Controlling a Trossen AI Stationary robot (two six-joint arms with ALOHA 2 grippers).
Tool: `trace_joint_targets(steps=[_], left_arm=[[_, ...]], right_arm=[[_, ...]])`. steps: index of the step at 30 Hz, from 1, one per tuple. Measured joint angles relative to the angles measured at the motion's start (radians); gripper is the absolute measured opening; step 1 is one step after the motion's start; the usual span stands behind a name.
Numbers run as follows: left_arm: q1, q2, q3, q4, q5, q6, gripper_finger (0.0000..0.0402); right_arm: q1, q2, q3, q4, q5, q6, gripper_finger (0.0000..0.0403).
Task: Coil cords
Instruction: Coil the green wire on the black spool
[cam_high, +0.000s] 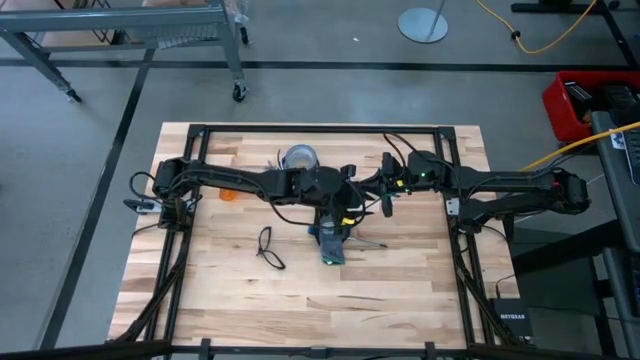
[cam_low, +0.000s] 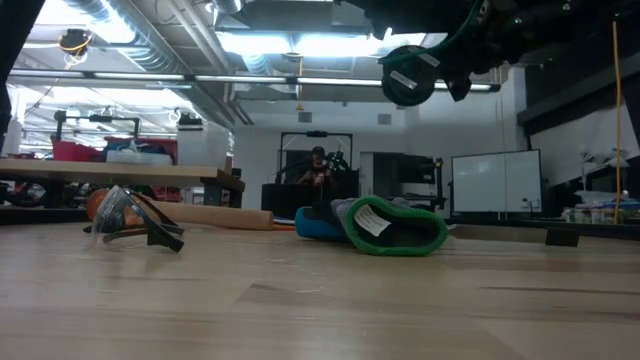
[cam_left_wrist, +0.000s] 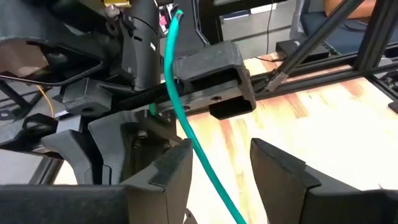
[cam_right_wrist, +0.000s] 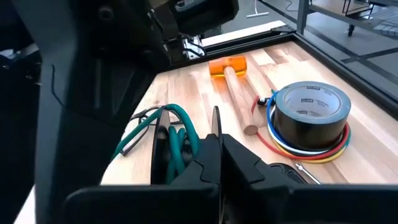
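Left gripper (cam_left_wrist: 217, 180) hangs over the middle of the table with its two dark fingers (cam_left_wrist: 165, 177) spread apart, closed on nothing; a teal cord (cam_left_wrist: 186, 118) runs through the gap between them, and whether it touches either finger cannot be told. Just ahead of those fingers stands the right arm's dark housing. Right gripper (cam_right_wrist: 219, 155) sits close beside the left one, its fingers pressed together on the thin rim of a small round black disc (cam_right_wrist: 215, 127). Teal cord is wound on that spool (cam_right_wrist: 177, 149), which lies right against this gripper's fingertips. Beyond the spool from the right gripper, on the wooden table (cam_right_wrist: 186, 87), lie a wooden-handled mallet with an orange head (cam_right_wrist: 231, 78) and a grey tape roll (cam_right_wrist: 311, 115) resting on red, yellow and blue rings. From above, a pair of dark-framed glasses lies flat on the table, well apart from both grippers on the left arm's side. A black-and-blue work glove with a green cuff (cam_low: 390, 225) lies beneath the two grippers.
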Motion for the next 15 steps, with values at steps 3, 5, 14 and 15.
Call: trace_joint_targets(steps=[3, 5, 14, 15], left_arm=[[-0.004, 0.000, 0.000, 0.001, -0.001, 0.001, 0.0155], [-0.004, 0.000, 0.000, 0.000, -0.001, 0.003, 0.0155], [0.001, 0.000, 0.001, 0.005, -0.015, -0.041, 0.0155], [0.001, 0.000, 0.001, 0.007, -0.017, -0.040, 0.0155]], right_arm=[[0.000, 0.000, 0.000, 0.006, 0.000, 0.000, 0.0001], [0.000, 0.000, 0.000, 0.009, 0.001, 0.000, 0.0001], [0.000, 0.000, 0.000, 0.061, 0.005, 0.018, 0.0001], [0.000, 0.000, 0.000, 0.068, 0.006, 0.018, 0.0001]])
